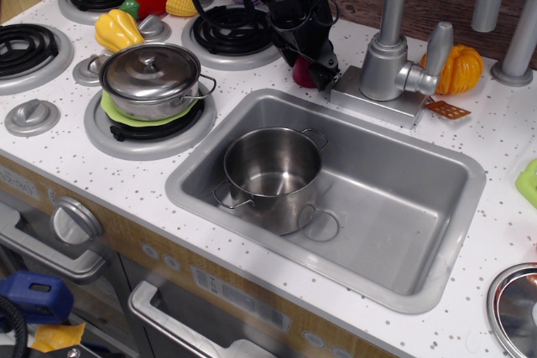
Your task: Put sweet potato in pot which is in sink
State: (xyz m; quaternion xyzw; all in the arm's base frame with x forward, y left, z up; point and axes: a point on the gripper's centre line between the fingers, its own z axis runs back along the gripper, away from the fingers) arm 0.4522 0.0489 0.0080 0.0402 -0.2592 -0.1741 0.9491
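Observation:
The crimson sweet potato (301,75) sits on the white counter behind the sink's back left rim, beside the faucet base. My black gripper (312,67) is down over it, with its fingers (325,58) closed against its sides, so only the left part of the potato shows. The shiny steel pot (272,176), open and empty, stands upright in the left half of the grey sink (394,199), in front of the gripper and lower.
The silver faucet (394,48) rises just right of the gripper. An orange pumpkin toy (457,69) lies behind it. A lidded steel pot (153,80) sits on the front burner at left. A yellow pepper (117,29) and a corn toy (181,2) lie near the back burners.

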